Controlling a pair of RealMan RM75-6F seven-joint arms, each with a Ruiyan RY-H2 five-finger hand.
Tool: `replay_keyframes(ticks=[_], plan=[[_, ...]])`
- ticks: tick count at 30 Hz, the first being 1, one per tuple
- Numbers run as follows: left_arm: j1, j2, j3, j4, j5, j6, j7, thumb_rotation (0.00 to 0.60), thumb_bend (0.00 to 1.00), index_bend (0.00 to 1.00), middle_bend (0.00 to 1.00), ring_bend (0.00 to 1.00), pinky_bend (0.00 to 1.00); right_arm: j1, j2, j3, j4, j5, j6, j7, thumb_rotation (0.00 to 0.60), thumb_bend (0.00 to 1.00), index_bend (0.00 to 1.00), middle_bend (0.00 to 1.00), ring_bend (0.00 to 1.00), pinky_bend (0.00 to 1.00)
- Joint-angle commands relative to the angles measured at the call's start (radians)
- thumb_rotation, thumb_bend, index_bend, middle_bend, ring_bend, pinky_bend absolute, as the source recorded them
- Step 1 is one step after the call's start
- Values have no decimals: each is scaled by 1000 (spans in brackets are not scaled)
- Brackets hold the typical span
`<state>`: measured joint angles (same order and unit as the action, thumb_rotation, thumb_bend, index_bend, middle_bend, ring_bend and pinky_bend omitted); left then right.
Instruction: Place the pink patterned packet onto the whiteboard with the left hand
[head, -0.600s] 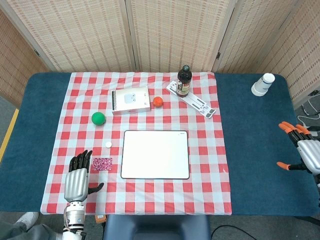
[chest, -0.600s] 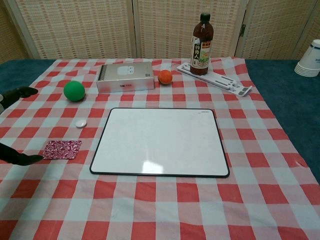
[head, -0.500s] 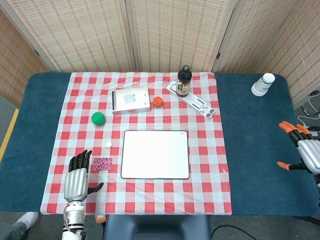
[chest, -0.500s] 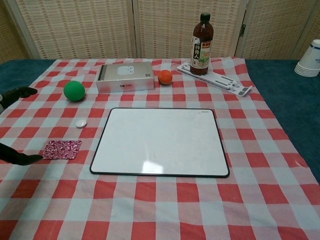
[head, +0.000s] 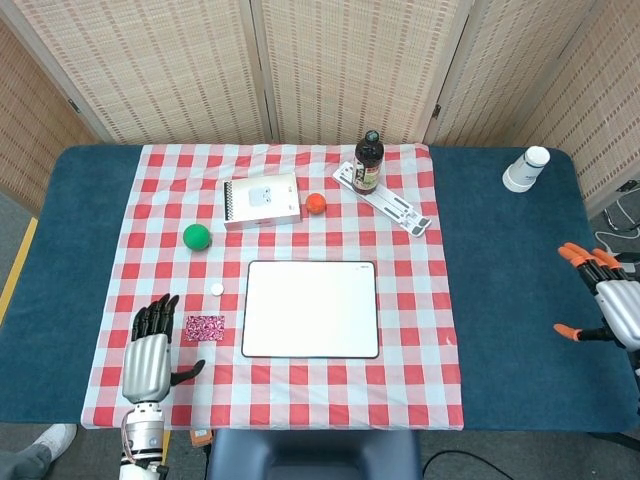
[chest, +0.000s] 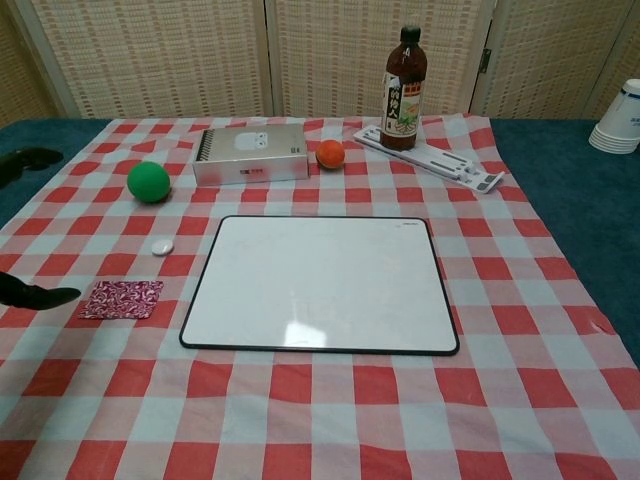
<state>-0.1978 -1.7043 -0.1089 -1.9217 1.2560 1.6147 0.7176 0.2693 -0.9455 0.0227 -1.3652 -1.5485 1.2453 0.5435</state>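
A: Checked cloth on the bench. Left hand (head: 148, 345) at the near-left edge, fingers spread, holding nothing.

B: Packet (head: 204, 328)?

A: Flat on the cloth just right of its fingertips, long axis left-right. Whiteboard (head: 311, 309) beside it, further right.

B: Right hand (head: 606, 302)?

A: Open, empty, far side. Left is nearer.

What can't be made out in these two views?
- Left hand: chest view's left edge cuts it, only dark fingers show.
- Right hand: head view's right edge cuts it; absent from chest view.
- Bottle label: too small to read.
- Paper cups: cut by chest view's right edge.
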Motion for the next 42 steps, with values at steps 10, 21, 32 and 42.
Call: replay_keyframes(ticks=[10, 21, 32, 42], plan=[[-26, 19, -37, 11, 11, -38, -16, 600, 151, 0, 34, 342, 607, 5, -2, -1, 11, 2, -12, 8, 600, 0, 0, 0, 0, 0], [-106, 90, -54, 8, -136, -204, 68, 600, 195, 260, 959, 988, 1000, 19, 1, -11, 8, -5, -44, 7, 600, 0, 0, 0, 0, 0], [-229, 110, -112, 143, -215, -278, 207, 600, 205, 273, 1000, 1000, 1000, 21, 3, -14, 6, -4, -51, 4, 600, 0, 0, 0, 0, 0], [-290, 168, -69, 247, -234, -430, 124, 600, 205, 242, 1000, 1000, 1000, 25, 2, -14, 10, 2, -61, 2, 600, 0, 0, 0, 0, 0]])
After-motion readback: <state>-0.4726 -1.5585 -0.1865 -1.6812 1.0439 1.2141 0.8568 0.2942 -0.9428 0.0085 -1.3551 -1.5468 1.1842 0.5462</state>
